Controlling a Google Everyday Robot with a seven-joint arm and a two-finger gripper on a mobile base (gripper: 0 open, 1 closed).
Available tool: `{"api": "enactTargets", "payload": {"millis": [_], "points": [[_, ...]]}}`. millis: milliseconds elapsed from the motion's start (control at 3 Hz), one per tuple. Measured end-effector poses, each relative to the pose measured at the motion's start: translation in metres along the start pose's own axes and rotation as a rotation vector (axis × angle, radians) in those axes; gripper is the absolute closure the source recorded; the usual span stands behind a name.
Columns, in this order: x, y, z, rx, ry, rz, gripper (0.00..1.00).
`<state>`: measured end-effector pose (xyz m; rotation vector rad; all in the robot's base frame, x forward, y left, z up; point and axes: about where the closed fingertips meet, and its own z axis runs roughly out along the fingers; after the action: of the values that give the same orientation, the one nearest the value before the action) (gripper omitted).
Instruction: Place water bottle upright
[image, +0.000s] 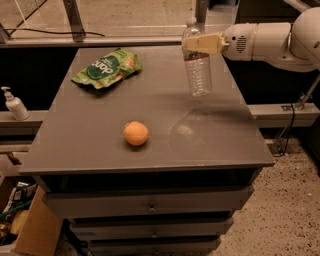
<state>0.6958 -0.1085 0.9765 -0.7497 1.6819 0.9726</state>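
The water bottle (198, 67) is a clear ribbed plastic bottle with a white cap. It hangs nearly upright, cap up, above the right rear part of the grey cabinet top (95, 140). My gripper (200, 43) reaches in from the right on a white arm and is shut on the bottle's upper body. The bottle's base is off the surface, and its shadow falls on the top below it.
An orange (136, 133) lies near the middle front of the top. A green snack bag (106, 67) lies at the rear left. A white pump-dispenser bottle (14, 104) stands on a ledge to the left. A cardboard box (27, 235) sits on the floor at lower left.
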Motion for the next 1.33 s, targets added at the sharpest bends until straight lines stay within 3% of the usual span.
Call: {"api": "enactTargets", "payload": {"millis": [667, 1333], "points": [[-0.0047, 0.0044, 0.0052, -0.009, -0.014, -0.025, 1.00], [-0.0009, 0.0060, 0.0071, -0.034, -0.104, -0.128, 1.00]]}}
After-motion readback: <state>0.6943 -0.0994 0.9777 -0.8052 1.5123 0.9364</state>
